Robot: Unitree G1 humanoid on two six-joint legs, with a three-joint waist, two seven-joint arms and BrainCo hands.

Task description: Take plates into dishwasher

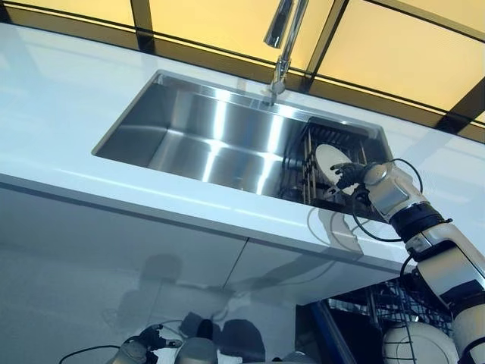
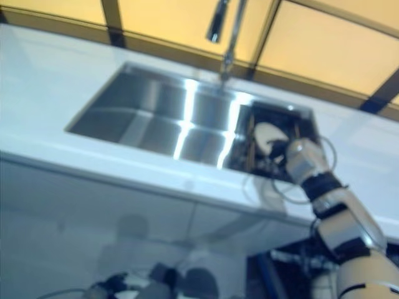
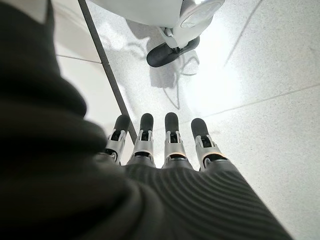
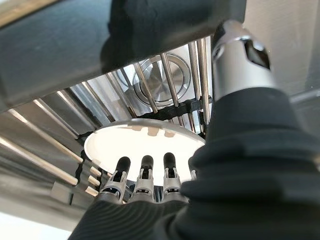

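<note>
A white plate [image 1: 327, 161] stands on edge in a dark wire rack [image 1: 301, 163] at the right end of the steel sink [image 1: 189, 129]. My right hand [image 1: 349, 174] reaches into the rack from the right and sits at the plate's right edge. In the right wrist view its fingers [image 4: 144, 172] lie straight along the plate [image 4: 145, 140], with the thumb [image 4: 235, 60] held apart above; nothing is gripped. My left hand [image 1: 140, 347] hangs low at the bottom left, its fingers [image 3: 171, 135] straight and pointing at the floor, empty.
A tall faucet [image 1: 284, 38] rises behind the sink. The white counter [image 1: 76, 98] surrounds the sink, with its front edge between me and the basin. Below at the right, a dishwasher's wire rack [image 1: 379, 303] holds a white round dish [image 1: 413, 345].
</note>
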